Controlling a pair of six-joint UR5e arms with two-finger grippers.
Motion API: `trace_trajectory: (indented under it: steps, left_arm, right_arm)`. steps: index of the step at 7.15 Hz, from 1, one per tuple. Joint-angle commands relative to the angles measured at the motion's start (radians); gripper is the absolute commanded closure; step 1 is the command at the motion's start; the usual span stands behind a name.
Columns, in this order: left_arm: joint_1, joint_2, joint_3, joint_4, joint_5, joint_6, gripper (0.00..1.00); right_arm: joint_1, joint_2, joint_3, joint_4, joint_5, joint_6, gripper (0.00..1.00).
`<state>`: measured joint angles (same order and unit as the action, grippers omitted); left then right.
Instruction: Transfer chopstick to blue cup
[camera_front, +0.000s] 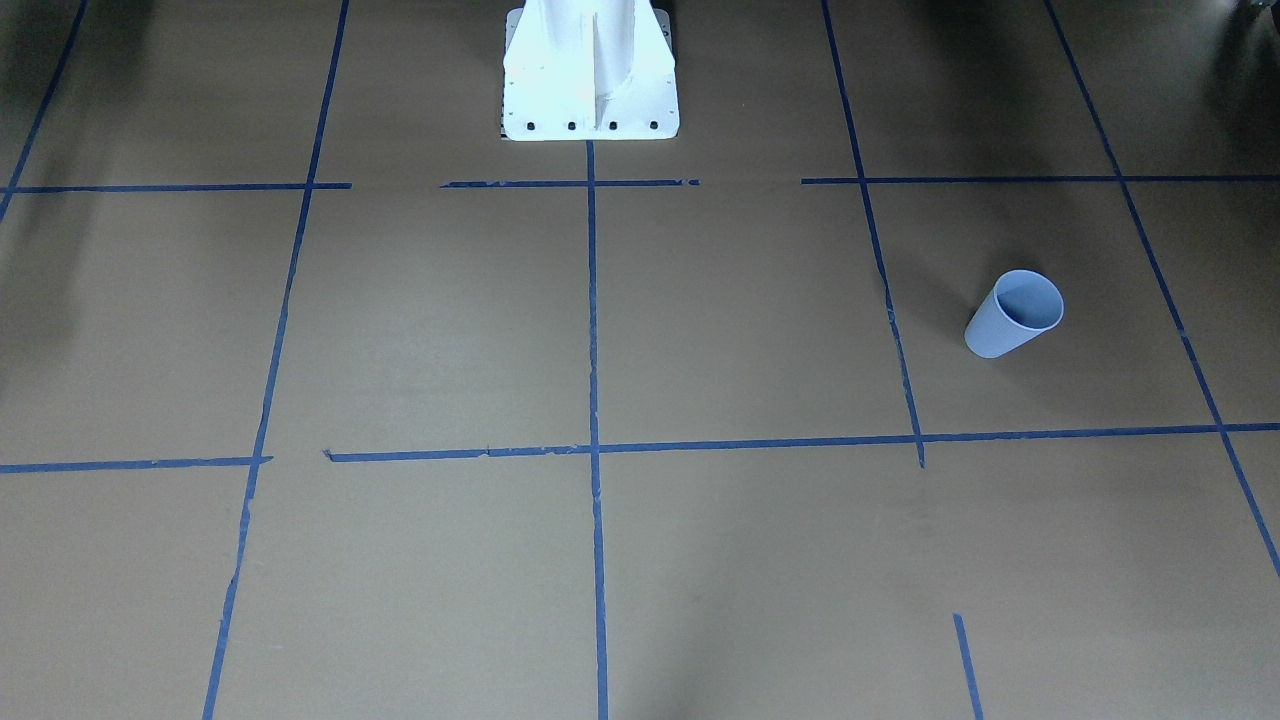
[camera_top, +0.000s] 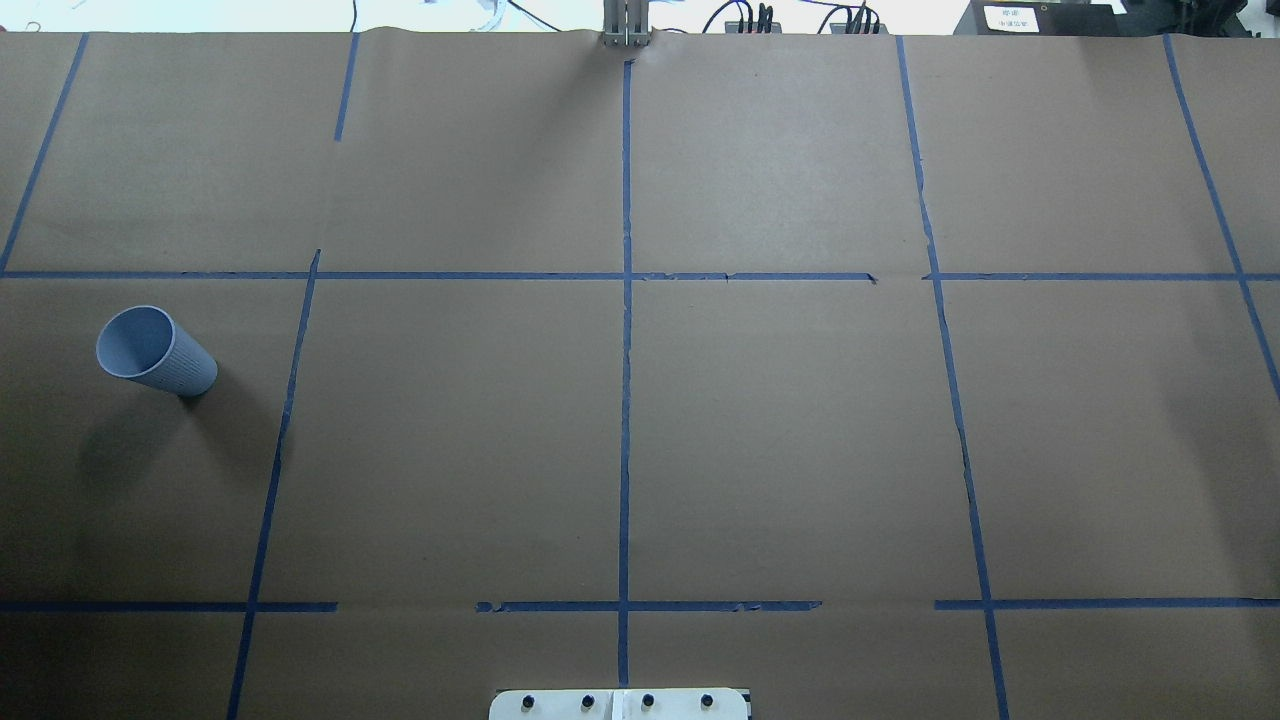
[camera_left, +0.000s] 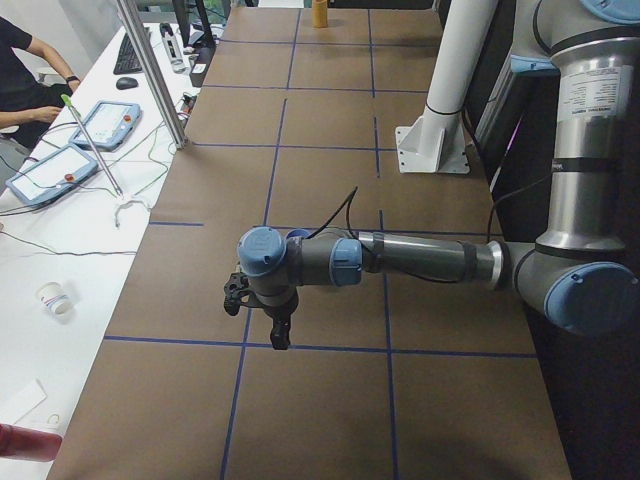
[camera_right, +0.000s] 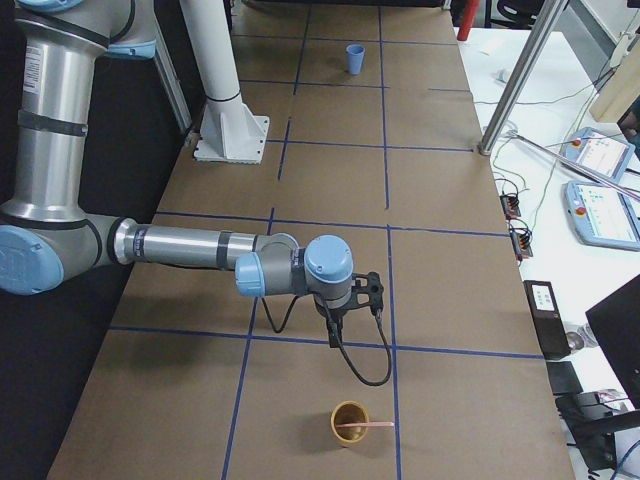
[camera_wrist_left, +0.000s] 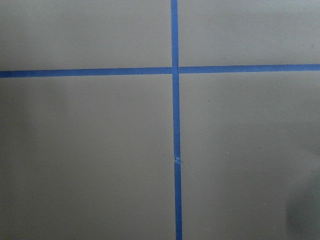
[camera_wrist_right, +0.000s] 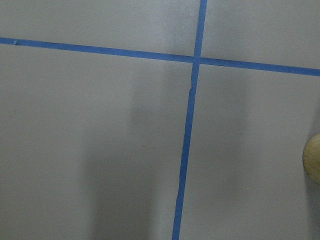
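Note:
The blue cup (camera_front: 1013, 313) stands upright on the brown table on my left side; it also shows in the overhead view (camera_top: 155, 350) and far off in the exterior right view (camera_right: 354, 58). The pinkish-red chopstick (camera_right: 368, 427) lies across the rim of a small tan cup (camera_right: 349, 422) at the table's right end. My right gripper (camera_right: 333, 338) hangs above the table a short way from the tan cup; it is open. My left gripper (camera_left: 280, 338) hangs above a tape crossing; it is open too.
The white robot pedestal (camera_front: 590, 80) stands at the table's middle edge. Blue tape lines (camera_top: 625, 350) divide the table into squares. A side bench with teach pendants (camera_right: 600, 210) and a metal post (camera_right: 510, 80) runs along the far side. The tan cup's edge shows in the right wrist view (camera_wrist_right: 314, 160).

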<state>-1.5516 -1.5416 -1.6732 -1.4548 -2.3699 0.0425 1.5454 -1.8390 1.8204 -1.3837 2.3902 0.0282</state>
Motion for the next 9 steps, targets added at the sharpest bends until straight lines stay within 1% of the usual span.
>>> trace_trajectory:
  steps: [1, 3, 4, 6, 7, 9]
  left_arm:
    - [-0.001, 0.003, -0.019, 0.004, 0.001, -0.006, 0.0]
    - [0.001, 0.017, -0.036, 0.005, 0.004, -0.006, 0.0]
    - [0.002, 0.017, -0.048, 0.004, 0.008, -0.007, 0.0]
    - [0.005, 0.021, -0.033, 0.005, -0.012, -0.012, 0.0]
    - [0.007, 0.035, -0.042, -0.01, -0.012, -0.001, 0.0]
    - [0.008, 0.048, -0.045, -0.025, -0.014, 0.002, 0.0]
  right_arm:
    - [-0.001, -0.008, 0.005, -0.006, 0.003, -0.013, 0.0]
    - [-0.001, -0.002, -0.038, -0.003, 0.004, -0.014, 0.0]
    - [-0.001, -0.003, -0.039, -0.003, 0.003, -0.014, 0.0]
    - [-0.005, -0.002, -0.041, -0.001, 0.009, -0.013, 0.0]
    - [-0.008, -0.002, -0.044, -0.001, 0.027, -0.013, 0.0]
    - [-0.025, 0.003, -0.041, -0.003, 0.029, -0.011, 0.0]
